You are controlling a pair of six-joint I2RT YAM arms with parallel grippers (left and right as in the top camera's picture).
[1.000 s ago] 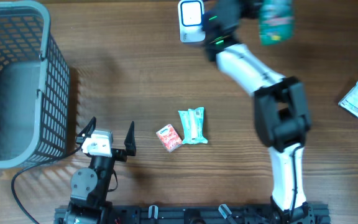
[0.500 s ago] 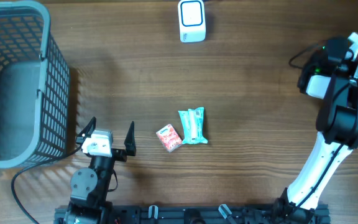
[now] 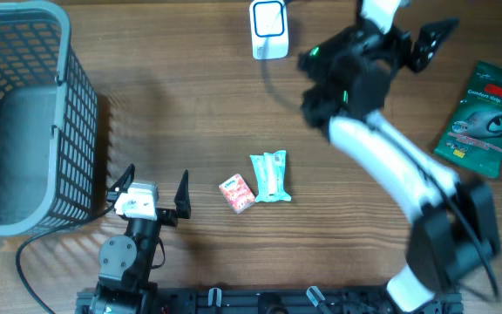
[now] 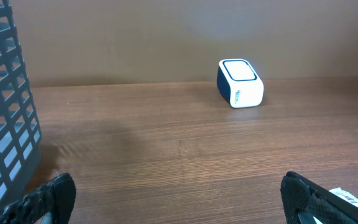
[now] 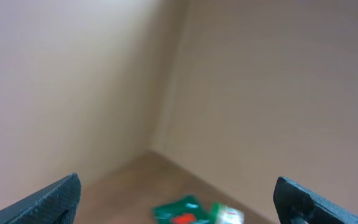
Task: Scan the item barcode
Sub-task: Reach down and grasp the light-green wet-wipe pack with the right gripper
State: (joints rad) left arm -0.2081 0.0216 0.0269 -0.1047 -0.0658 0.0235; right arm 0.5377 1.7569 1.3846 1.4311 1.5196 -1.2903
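Flanking the scanner (image 3: 268,29), basket (image 3: 78,131) left, green bag (image 3: 486,118) right

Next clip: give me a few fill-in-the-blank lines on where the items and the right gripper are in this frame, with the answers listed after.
1. The right gripper has its jaws ____ and holds nothing.
2. The green packet lies flat on the table, to the ____ of the white scanner.
3. Beside the teal packet lies a small packet that is mostly ____.

Missing words: open; right; red.
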